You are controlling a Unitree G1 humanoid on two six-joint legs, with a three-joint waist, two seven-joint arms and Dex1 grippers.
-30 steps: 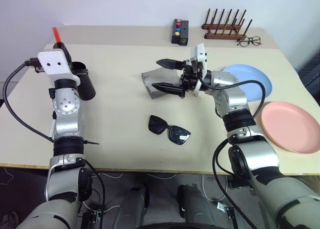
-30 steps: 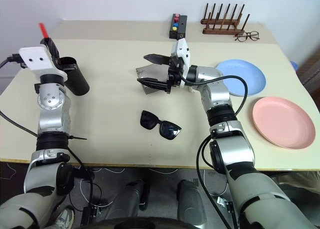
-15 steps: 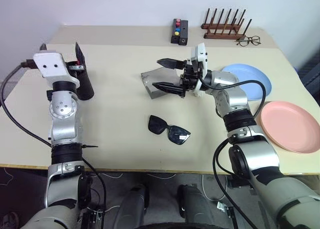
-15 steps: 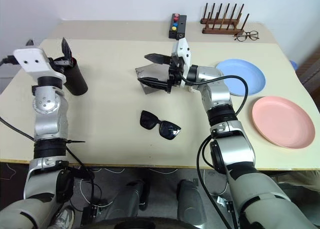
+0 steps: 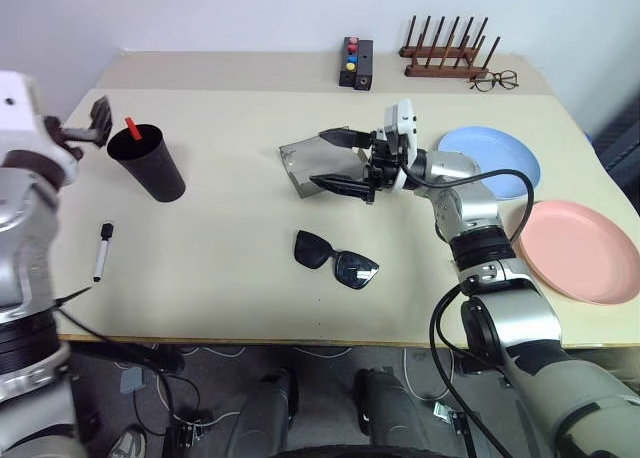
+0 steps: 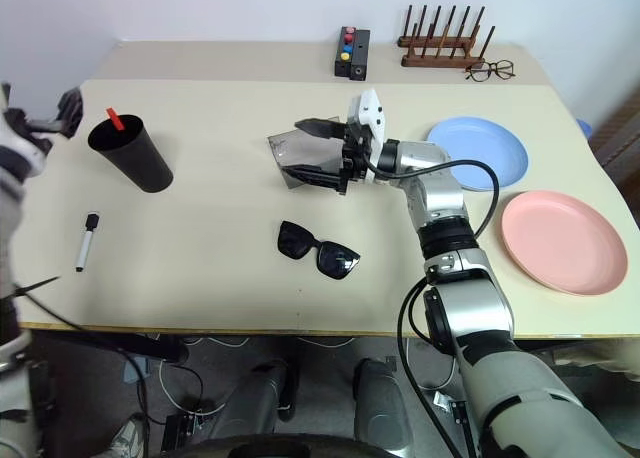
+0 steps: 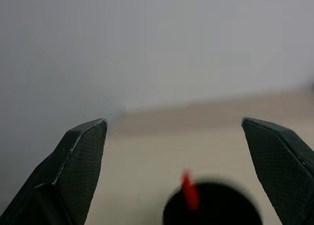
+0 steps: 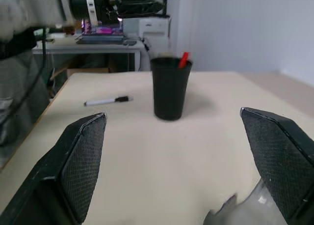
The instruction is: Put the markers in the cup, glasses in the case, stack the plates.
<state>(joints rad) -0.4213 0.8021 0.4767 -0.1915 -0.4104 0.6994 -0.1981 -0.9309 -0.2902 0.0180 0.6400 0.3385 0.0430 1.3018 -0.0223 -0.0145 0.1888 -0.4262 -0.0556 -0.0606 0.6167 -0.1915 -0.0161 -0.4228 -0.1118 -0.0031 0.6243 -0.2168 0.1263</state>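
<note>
On the counter point(image 5: 240, 228): one marker in, most left to do.
The red marker point(image 5: 131, 129) stands in the cup point(image 5: 148, 163); the white marker point(image 5: 100, 250), glasses point(image 5: 337, 259), open case point(image 5: 312, 164) and unstacked plates point(image 5: 585, 250) wait. Left pincer point(image 5: 88, 128) and right pincer point(image 5: 340, 161) gape empty.

marker point(image 5: 131, 128) in cup point(image 5: 150, 165), glasses point(image 5: 337, 258) before case point(image 5: 308, 165)

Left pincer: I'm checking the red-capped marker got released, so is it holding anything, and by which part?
Nothing; the left pincer is open, and the marker stands in the cup.
</note>
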